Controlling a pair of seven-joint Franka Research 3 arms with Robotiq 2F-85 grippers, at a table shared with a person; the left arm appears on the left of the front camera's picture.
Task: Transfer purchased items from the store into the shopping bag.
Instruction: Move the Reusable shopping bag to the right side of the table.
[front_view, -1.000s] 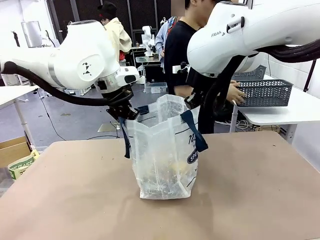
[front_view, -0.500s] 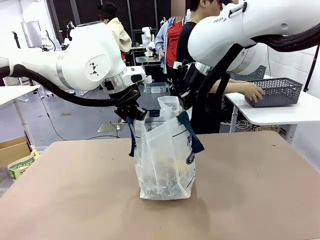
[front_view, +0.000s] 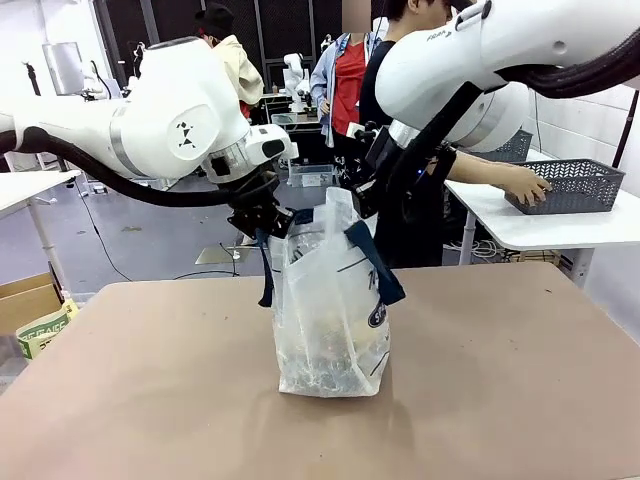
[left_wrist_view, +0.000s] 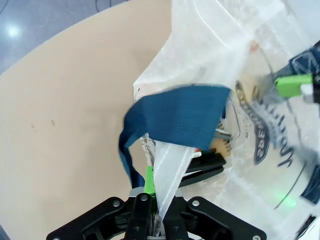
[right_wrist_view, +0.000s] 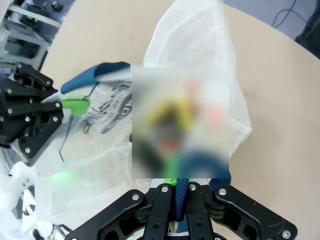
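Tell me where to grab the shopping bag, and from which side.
Grip the shopping bag by its navy strap handles, from above at opposite sides: its thin walls crumple, and the straps sit at the open rim. The left gripper and right gripper are shut there.

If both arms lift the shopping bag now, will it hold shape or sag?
Likely floppy: the shopping bag is thin, creased film, folding between the left gripper and right gripper. Probably light: only a few items lie at its bottom. That low weight should resist tipping, though it may swing.
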